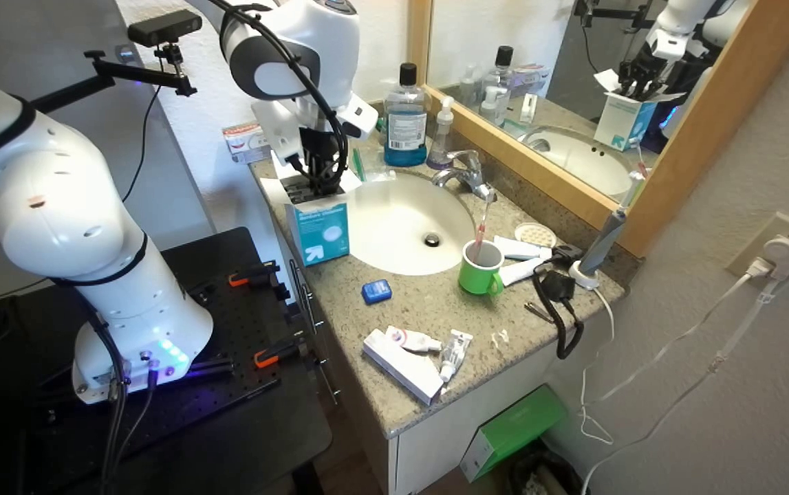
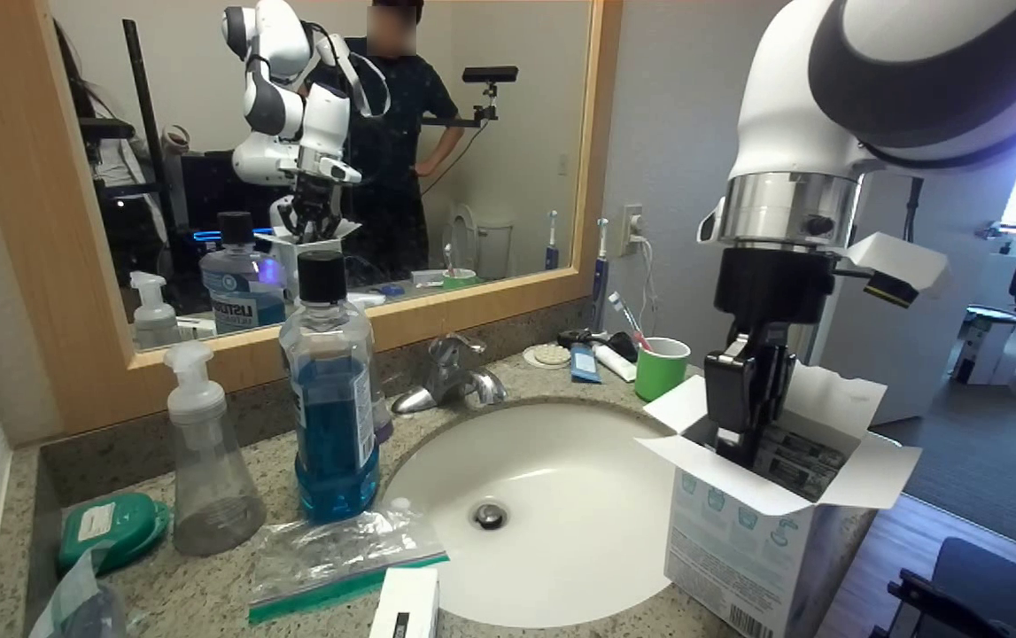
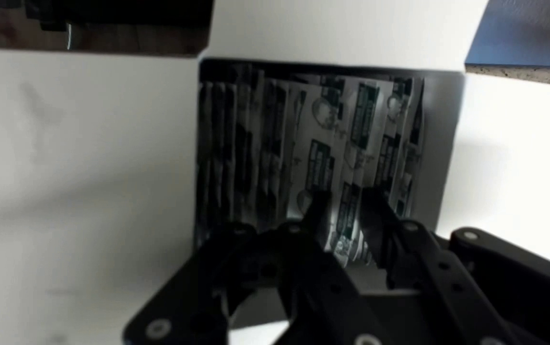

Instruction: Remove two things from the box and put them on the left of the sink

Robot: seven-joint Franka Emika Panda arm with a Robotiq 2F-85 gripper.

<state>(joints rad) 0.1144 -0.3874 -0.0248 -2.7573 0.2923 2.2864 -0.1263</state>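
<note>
A white and teal box point(image 1: 323, 234) stands upright with its flaps open on the counter beside the sink point(image 1: 394, 213). It also shows in an exterior view point(image 2: 738, 540) at the right, and its flaps point(image 3: 83, 143) fill the sides of the wrist view. Flat printed packets point(image 3: 320, 165) stand packed in rows inside; some show in an exterior view point(image 2: 795, 461). My gripper point(image 3: 346, 199) points down into the box, its fingers part-way apart with packets between and below the tips. Whether the fingers touch the packets is unclear. In an exterior view the gripper point(image 2: 742, 443) is partly hidden by the box.
A faucet point(image 1: 466, 172) and mirror are behind the sink. A mouthwash bottle point(image 2: 335, 425), a pump bottle point(image 2: 206, 452), a zip bag point(image 2: 339, 558) and a small white box point(image 2: 406, 602) stand at one side. A green cup point(image 1: 480, 271), blue case point(image 1: 376, 291) and tubes are on the other.
</note>
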